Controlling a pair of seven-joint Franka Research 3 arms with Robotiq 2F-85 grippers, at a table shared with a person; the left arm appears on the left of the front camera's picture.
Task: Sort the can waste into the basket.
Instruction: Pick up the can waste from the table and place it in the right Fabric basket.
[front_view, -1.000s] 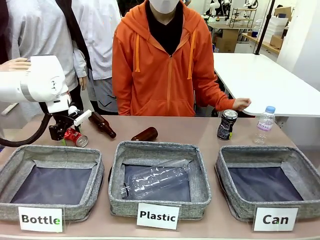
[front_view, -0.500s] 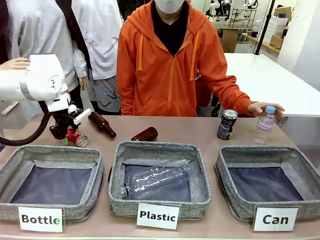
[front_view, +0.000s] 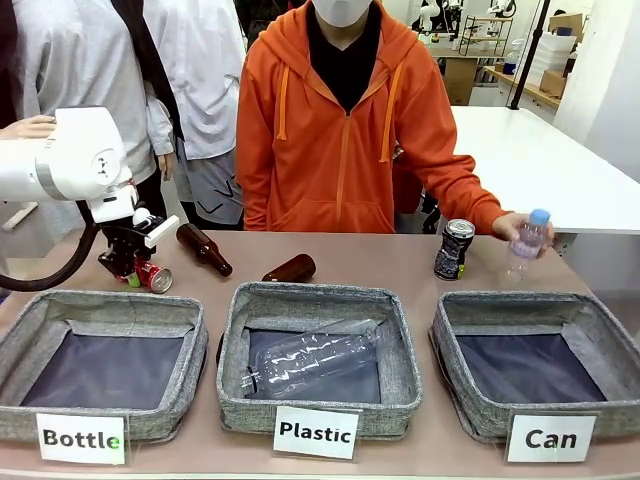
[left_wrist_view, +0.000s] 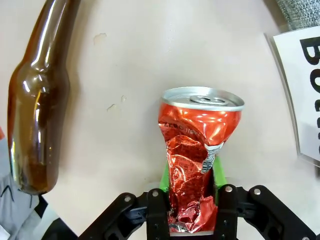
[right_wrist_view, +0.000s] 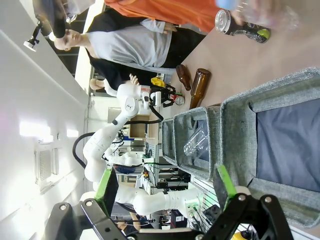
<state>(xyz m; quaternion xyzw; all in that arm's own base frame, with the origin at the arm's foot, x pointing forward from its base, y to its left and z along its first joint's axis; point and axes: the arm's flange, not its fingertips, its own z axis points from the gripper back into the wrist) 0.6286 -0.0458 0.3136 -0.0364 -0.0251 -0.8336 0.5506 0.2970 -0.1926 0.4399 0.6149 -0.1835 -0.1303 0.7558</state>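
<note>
Far left: left hand (front_view: 137, 273) now clamped on red can (front_view: 154, 278); right hand (right_wrist_view: 165, 175) wide.

Clear bottle (front_view: 310, 362) lies in Plastic bin (front_view: 402, 365); brown bottle (front_view: 291, 268) behind

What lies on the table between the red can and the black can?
Two brown bottles, in the front view: one bottle near the red can, another bottle toward the black can.

crushed can (front_view: 154, 278) far L, basket (front_view: 452, 365) front R
</note>
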